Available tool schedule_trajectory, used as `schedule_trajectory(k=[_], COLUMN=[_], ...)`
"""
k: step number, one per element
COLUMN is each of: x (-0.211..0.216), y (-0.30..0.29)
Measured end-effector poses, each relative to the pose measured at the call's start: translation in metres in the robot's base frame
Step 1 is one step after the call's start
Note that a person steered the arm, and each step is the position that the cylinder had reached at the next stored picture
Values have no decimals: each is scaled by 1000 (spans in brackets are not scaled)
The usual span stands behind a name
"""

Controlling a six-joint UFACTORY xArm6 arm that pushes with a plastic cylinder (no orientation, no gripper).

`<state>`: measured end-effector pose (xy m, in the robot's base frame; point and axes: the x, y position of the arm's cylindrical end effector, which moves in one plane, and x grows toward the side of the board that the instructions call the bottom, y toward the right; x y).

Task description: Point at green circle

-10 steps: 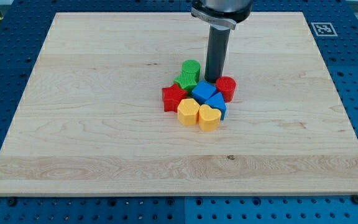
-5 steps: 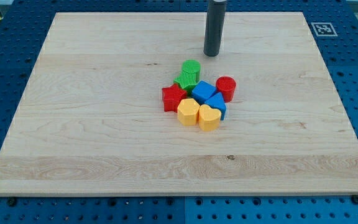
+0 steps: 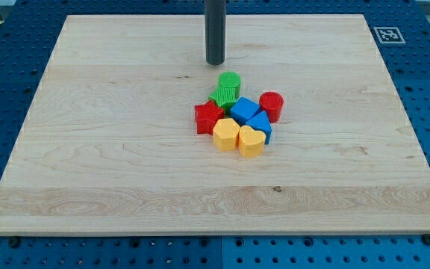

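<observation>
Gripper-less, my tip [image 3: 215, 63] rests on the wooden tabletop [image 3: 110, 142] just above the green circle [image 3: 229, 83], not touching it; the rod's top is cut off by the frame. Crowding below sit a partly hidden green block [image 3: 221, 99], red star [image 3: 207, 117], red cylinder [image 3: 272, 105], two blue blocks [image 3: 245, 109] and two yellow blocks [image 3: 226, 134].

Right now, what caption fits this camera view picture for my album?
My tip hangs just above the green circle, at the top of a huddle of coloured blocks on the wooden board.
</observation>
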<state>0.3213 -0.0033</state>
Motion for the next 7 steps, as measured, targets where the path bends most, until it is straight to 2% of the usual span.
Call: schedule_trajectory(k=[2,5,7], x=[-1,30,39], y=[-7,25,-5])
